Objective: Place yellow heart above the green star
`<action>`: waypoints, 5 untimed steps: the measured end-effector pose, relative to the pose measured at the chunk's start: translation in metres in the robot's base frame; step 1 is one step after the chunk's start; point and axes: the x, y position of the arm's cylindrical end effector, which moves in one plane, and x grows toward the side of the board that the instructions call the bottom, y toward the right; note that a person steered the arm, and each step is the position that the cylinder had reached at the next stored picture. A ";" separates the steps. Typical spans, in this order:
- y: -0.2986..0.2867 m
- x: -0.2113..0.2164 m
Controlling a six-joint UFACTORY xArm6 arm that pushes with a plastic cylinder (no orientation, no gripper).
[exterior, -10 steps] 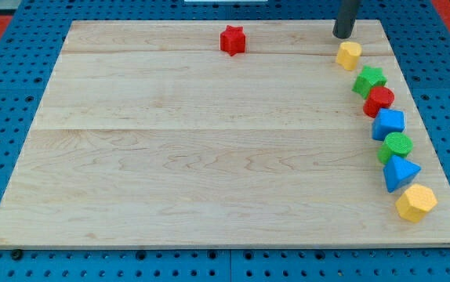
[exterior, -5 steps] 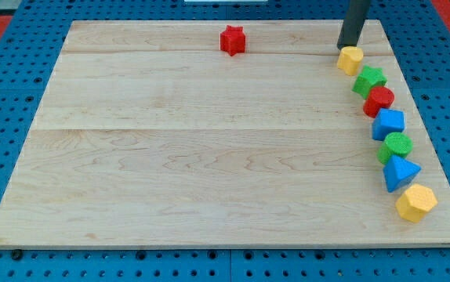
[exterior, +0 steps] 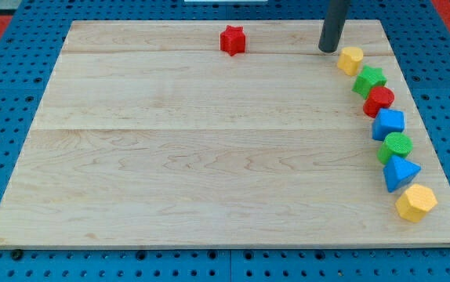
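Note:
The yellow heart (exterior: 350,59) lies near the board's top right, just up and left of the green star (exterior: 370,81), nearly touching it. My tip (exterior: 329,48) stands on the board just to the left of the yellow heart, slightly above it, with a small gap between them. The dark rod rises out of the view's top.
Below the green star a curved row runs down the right edge: a red block (exterior: 380,102), a blue block (exterior: 389,124), a green round block (exterior: 397,146), a blue triangular block (exterior: 400,172), a yellow hexagon (exterior: 416,203). A red star (exterior: 232,40) sits top centre.
My tip went from above the yellow heart down to its top edge, then swung left to its left side. The heart shifted very slightly down.

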 end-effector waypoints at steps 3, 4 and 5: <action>-0.017 0.021; 0.006 0.021; 0.025 0.021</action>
